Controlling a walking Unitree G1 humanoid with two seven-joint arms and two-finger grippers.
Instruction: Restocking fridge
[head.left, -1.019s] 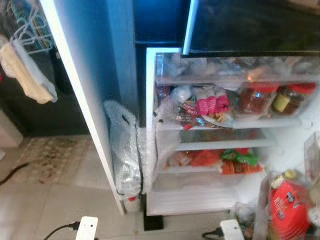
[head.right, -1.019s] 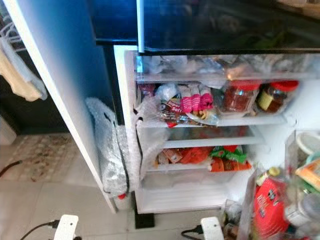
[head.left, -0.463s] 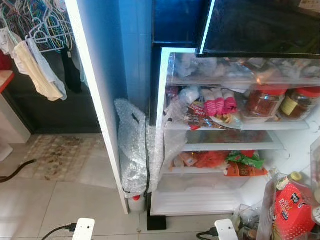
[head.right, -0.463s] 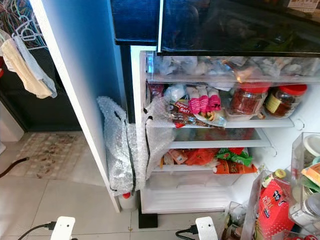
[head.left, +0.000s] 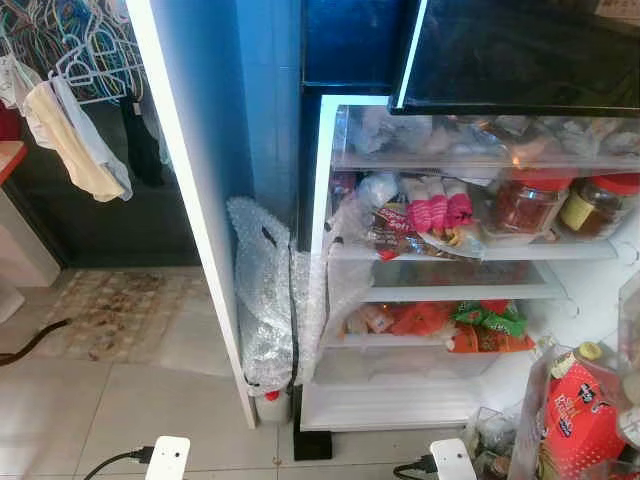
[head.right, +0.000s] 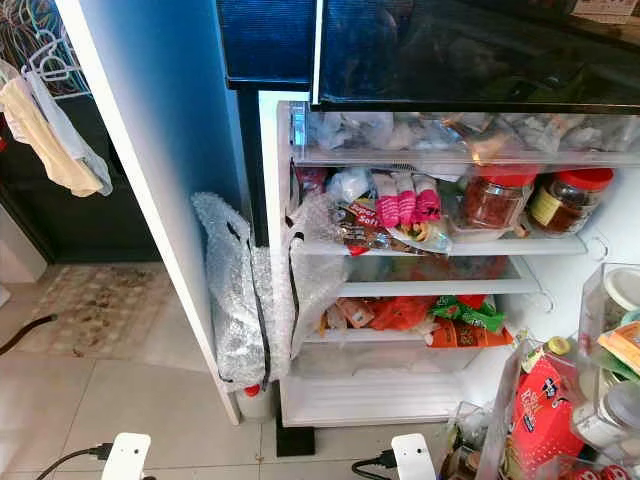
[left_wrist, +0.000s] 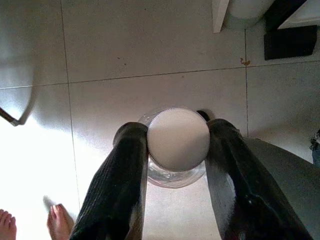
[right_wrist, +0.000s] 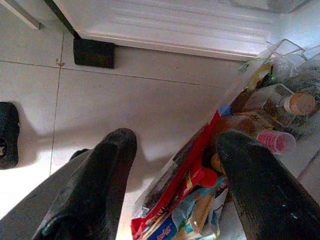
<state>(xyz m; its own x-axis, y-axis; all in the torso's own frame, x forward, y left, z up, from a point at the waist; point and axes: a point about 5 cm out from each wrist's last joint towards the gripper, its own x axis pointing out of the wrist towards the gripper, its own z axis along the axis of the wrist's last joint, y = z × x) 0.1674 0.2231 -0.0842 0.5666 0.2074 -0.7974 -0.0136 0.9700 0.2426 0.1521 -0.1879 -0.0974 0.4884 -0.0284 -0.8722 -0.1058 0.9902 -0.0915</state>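
Fridge (head.right: 300, 400) stands open right in front of us, and we look down into its white shelves. On the top shelf we see two jars with red lids (head.right: 525, 200) and a pack with pink stripes (head.right: 405, 200). On a lower shelf lie orange and green packs (head.right: 440, 322). The fridge door (head.right: 545, 420) swings out on our right, and its racks are stuffed with a red pack and small tubs. Some bubble wrap (head.right: 245, 300) is squeezed between the fridge and a tall white panel (head.right: 130, 200) on our left.

Our left gripper (left_wrist: 177, 145) hangs over the tiled floor (left_wrist: 125, 45). Its two black fingers (left_wrist: 125, 170) press on both sides of a clear jar (left_wrist: 177, 150) with a white lid, so we hold it tight. Bare toes (left_wrist: 60, 222) of a person show on the floor near it.

Our right gripper (right_wrist: 175, 160) is spread wide and holds nothing. It hangs over the floor, by the packs in the fridge door.

Clothes and hangers (head.left: 70, 100) hang far off on our left.
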